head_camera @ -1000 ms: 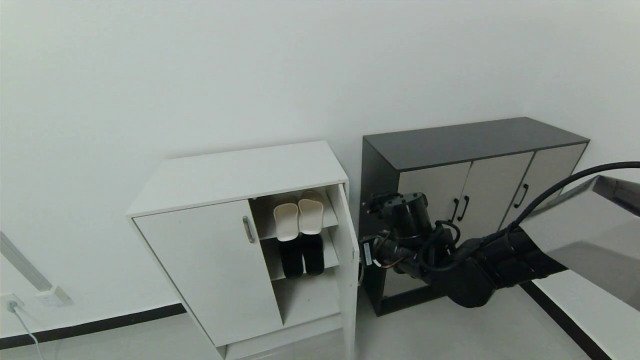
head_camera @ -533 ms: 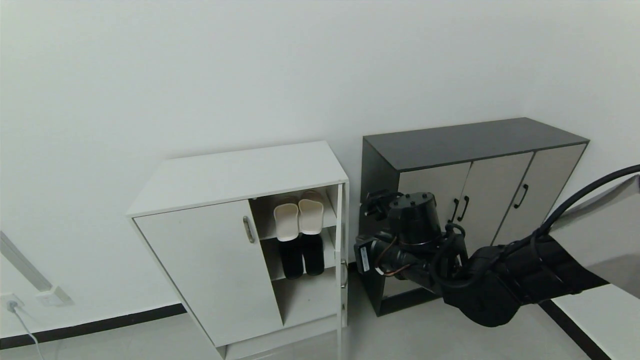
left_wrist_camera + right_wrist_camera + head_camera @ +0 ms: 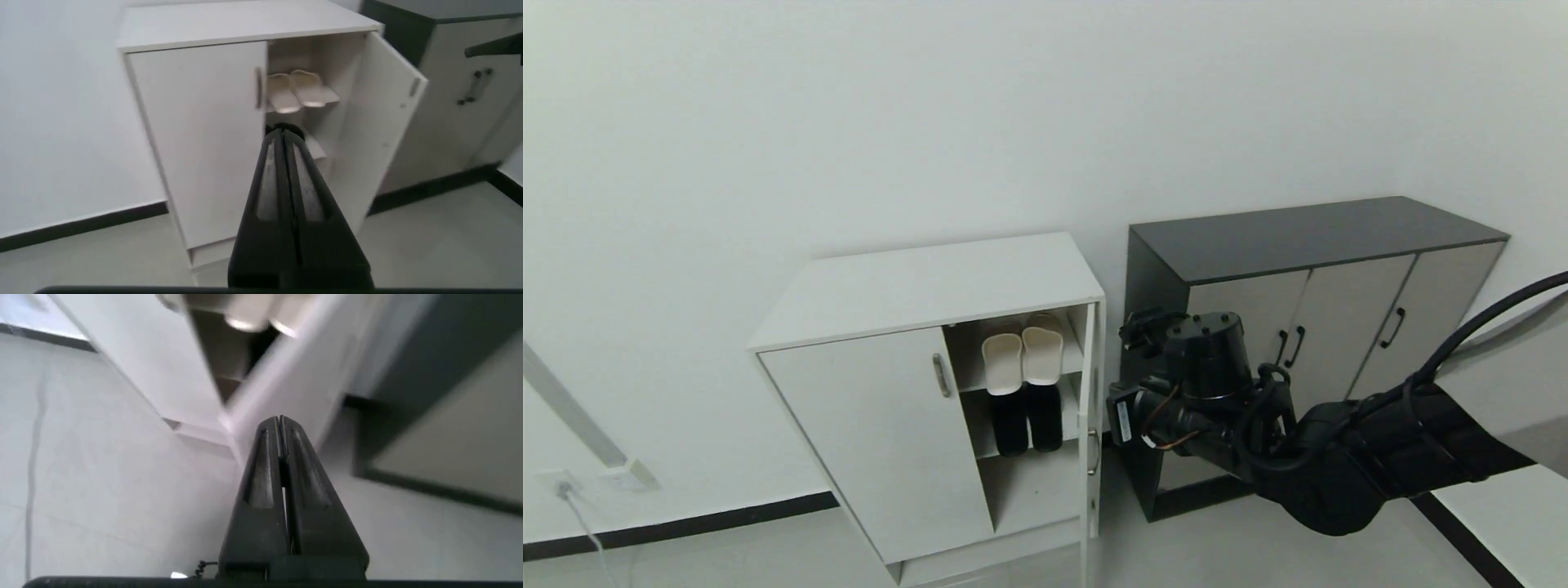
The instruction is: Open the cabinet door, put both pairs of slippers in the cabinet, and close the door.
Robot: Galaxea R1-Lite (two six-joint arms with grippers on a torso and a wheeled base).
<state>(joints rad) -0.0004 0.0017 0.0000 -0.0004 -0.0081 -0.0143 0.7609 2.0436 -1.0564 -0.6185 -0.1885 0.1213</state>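
- Cabinet (image 3: pixel 931 286): white; left door (image 3: pixel 882 441) shut, right door (image 3: pixel 1088 441) swung open.
- White slippers (image 3: pixel 1023 357): side by side on upper shelf (image 3: pixel 968 377).
- Black slippers (image 3: pixel 1027 420): on middle shelf (image 3: pixel 985 441), directly below.
- Right gripper (image 3: pixel 279 425): fingers closed, empty, near right door's outer side; contact cannot be told.
- Left gripper (image 3: pixel 283 133): fingers closed, empty, facing cabinet front, apart from it.

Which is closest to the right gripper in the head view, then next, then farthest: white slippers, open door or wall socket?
1. Open door, just left of the right gripper.
2. White slippers, on the upper shelf.
3. Wall socket, far left, low down.
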